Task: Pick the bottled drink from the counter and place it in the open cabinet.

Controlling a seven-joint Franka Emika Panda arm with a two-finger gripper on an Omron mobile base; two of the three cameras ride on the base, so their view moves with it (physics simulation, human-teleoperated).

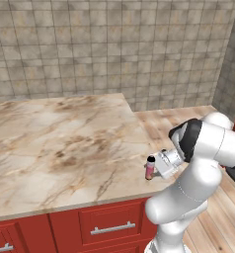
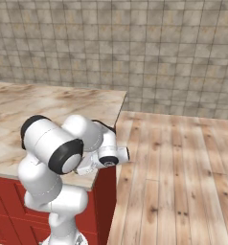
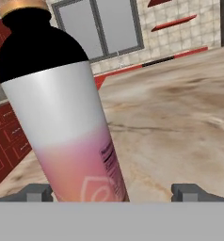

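You see the bottled drink [image 1: 150, 168] upright near the counter [image 1: 60, 143] front right corner, the white hand just beside it.

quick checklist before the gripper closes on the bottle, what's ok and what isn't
1. Bottle standing upright on the counter: ok.
2. Gripper open wide enough: ok, both fingertips stand well apart in the hand view.
3. Bottle between the fingertips: ok, though it sits nearer the left-hand tip in that view than the other.
4. Fingers touching the bottle yet: cannot tell; a gap shows on one side, the other is right at the bottle's edge.
5. Bottle close to the counter's front corner, so a nudge might tip it off: not ok, close gently.
6. Open cabinet reachable from here: cannot tell.
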